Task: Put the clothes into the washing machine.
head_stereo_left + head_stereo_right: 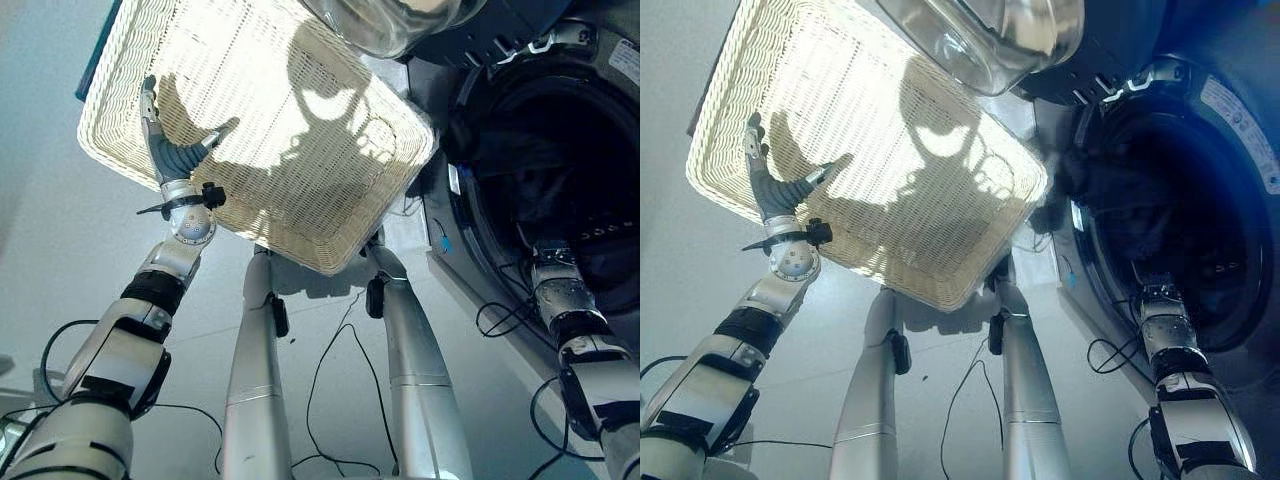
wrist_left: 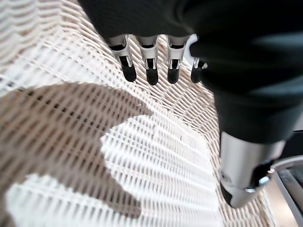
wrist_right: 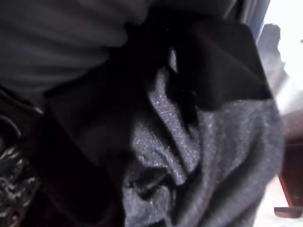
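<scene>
- Pale floor [image 1: 40,260] under everything.
- Washing machine [image 1: 560,170] on robot's right, door open, drum dark.
- Wicker basket [image 1: 300,170] tilted beside the machine.
- Dark grey clothes [image 3: 199,156] bunched inside drum.
- Left hand [image 1: 165,150] open above basket, fingers straight.
- Right hand [image 1: 548,262] reaches into drum; fingers hidden, cannot tell.

Left arm raised up and forward on the left; left hand [image 1: 166,150] open, fingers [image 2: 150,71] straight, thumb apart. Right arm extended forward on the right, wrist straight; right hand hidden in a dark opening, finger state not visible.
</scene>
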Controlling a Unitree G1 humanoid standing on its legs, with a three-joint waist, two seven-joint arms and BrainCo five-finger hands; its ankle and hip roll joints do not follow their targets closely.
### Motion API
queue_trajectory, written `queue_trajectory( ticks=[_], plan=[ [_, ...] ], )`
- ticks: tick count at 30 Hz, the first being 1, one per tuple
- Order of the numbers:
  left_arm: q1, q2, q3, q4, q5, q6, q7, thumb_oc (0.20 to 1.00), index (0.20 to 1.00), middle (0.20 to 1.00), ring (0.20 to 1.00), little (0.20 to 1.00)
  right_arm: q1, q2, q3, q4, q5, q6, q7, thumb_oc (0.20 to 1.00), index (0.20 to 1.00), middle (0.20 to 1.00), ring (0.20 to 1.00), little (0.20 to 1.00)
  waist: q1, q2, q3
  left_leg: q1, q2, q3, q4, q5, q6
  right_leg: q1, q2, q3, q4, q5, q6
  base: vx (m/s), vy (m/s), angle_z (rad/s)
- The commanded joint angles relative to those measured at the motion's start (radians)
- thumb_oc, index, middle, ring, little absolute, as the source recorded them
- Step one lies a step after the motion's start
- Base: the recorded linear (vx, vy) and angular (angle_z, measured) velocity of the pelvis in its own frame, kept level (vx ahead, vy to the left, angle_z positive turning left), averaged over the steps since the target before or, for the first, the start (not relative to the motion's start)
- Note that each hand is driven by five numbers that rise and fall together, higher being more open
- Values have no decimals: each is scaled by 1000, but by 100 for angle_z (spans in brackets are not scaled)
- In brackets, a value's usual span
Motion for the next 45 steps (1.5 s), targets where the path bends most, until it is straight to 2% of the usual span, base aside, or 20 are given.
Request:
queue_trajectory(
  ticks=[1,3,4,9,10,12,14,15,16,18,19,22,27,28,30,31,36,42,43,45],
  plan=[
    [-34,-1,24,8,-19,-46,37,1000,1000,1000,1000,1000,56,-74,-72,50,-30,-57,-104,200,200,200,200,200,19,-36,-22,-8,-32,40,115,-124,-30,80,15,-27,-259,214,136,0,0,0],
    [-39,-2,20,4,-16,-41,42,1000,1000,1000,1000,1000,54,-77,-72,63,-29,-46,-119,200,200,200,200,200,19,-36,-22,-12,-34,39,113,-122,-29,76,15,-27,-259,217,136,0,0,0],
    [-40,1,13,-2,-17,-30,44,1000,1000,1000,1000,1000,61,-80,-69,83,-60,-4,-164,200,200,200,200,200,21,-35,-22,-9,-36,38,115,-123,-28,80,17,-28,-258,217,135,0,0,0],
    [-51,3,-10,-20,-16,-5,52,1000,1000,1000,1000,1000,42,-99,-49,112,-128,26,-305,200,200,200,200,200,27,-35,-22,-10,-39,33,117,-122,-25,79,17,-31,-255,219,135,8,-34,1],
    [-57,4,-20,-25,-12,8,51,1000,1000,1000,1000,1000,10,-129,-33,119,-153,-4,-419,200,200,200,200,200,32,-36,-22,-11,-39,28,122,-123,-26,81,15,-36,-253,220,136,1,-69,1],
    [-62,12,-36,-26,-16,13,53,1000,1000,1000,1000,1000,-39,-171,-17,120,-160,-42,-532,200,200,200,200,200,36,-36,-22,-9,-40,25,127,-127,-26,85,15,-40,-253,221,137,-5,-64,0],
    [-47,26,-50,-47,-6,20,71,1000,1000,1000,1000,1000,-114,-245,0,104,-183,-153,-756,200,200,200,200,200,41,-41,-22,-10,-38,15,131,-133,-26,92,15,-47,-256,222,139,-12,-71,0],
    [-43,27,-50,-51,-4,22,73,1000,1000,1000,1000,1000,-120,-253,2,103,-201,-185,-797,200,200,200,200,200,41,-43,-22,-10,-38,13,132,-133,-26,93,15,-48,-256,222,139,-20,-63,-1],
    [-27,31,-57,-67,6,20,93,1000,1000,1000,1000,1000,-173,-299,18,61,-247,-291,-1002,200,200,200,200,200,43,-46,-22,-8,-38,8,121,-134,-24,96,17,-49,-267,225,140,-16,-32,-3],
    [-15,37,-54,-78,9,18,96,1000,1000,1000,1000,1000,-198,-330,18,47,-294,-334,-1108,200,200,200,200,200,44,-48,-22,-7,-38,4,117,-134,-24,97,18,-48,-270,226,140,-20,-23,-5],
    [-10,46,-53,-82,4,18,95,1000,1000,1000,1000,1000,-223,-365,21,39,-349,-377,-1224,200,200,200,200,200,40,-52,-22,-4,-34,4,113,-134,-24,102,21,-48,-271,225,140,0,0,0],
    [-28,70,-57,-70,-33,23,64,1000,1000,1000,1000,1000,-260,-432,34,73,-420,-360,-1303,200,200,200,200,200,40,-59,-22,5,-33,0,108,-133,-23,113,21,-51,-275,223,140,-16,-6,3],
    [-64,88,-62,-32,-63,16,14,1000,1000,1000,1000,1000,-299,-470,71,157,-376,-295,-1257,200,200,200,200,200,42,-61,-22,8,-38,-8,107,-132,-19,116,19,-52,-276,219,136,0,0,0],
    [-69,85,-64,-26,-64,16,9,1000,1000,1000,1000,1000,-297,-464,72,171,-359,-282,-1221,316,316,316,316,316,43,-59,-22,9,-39,-8,108,-132,-18,117,18,-53,-274,218,136,0,0,0],
    [-75,77,-65,-18,-65,19,1,1000,1000,1000,1000,1000,-283,-438,73,179,-347,-259,-1139,937,937,937,937,937,44,-55,-22,11,-43,-8,113,-134,-17,117,15,-55,-272,218,135,0,0,0],
    [-80,74,-64,-18,-67,22,-3,1000,1000,1000,1000,1000,-279,-417,69,170,-347,-240,-1101,1000,1000,1000,1000,1000,43,-53,-22,1,-47,-8,115,-127,-16,107,11,-55,-273,226,133,0,0,0],
    [-74,29,-69,-15,-49,53,-26,1000,1000,1000,1000,1000,-244,-289,127,156,-608,-91,-995,1000,1000,1000,1000,1000,59,-34,-22,40,-59,-5,133,-148,-9,137,11,-59,-258,207,125,4,22,1],
    [-28,-4,-69,10,-27,84,-51,1000,1000,1000,1000,1000,-194,-194,185,145,-900,-42,-964,1000,1000,1000,1000,1000,73,-23,-22,93,-64,3,136,-153,1,187,5,-64,-244,195,121,-12,15,3],
    [15,-8,-52,27,-38,104,-87,1000,1000,1000,1000,1000,-139,-147,205,119,-1024,-32,-951,1000,1000,1000,1000,1000,77,-20,-22,137,-66,11,129,-157,6,228,3,-66,-245,187,117,-37,67,4],
    [43,-13,-40,36,-26,106,-95,1000,1000,1000,1000,1000,-106,-121,205,107,-1071,-28,-941,1000,1000,1000,1000,1000,77,-19,-22,157,-66,16,127,-160,7,248,2,-66,-244,182,116,-35,84,2]
  ],
)
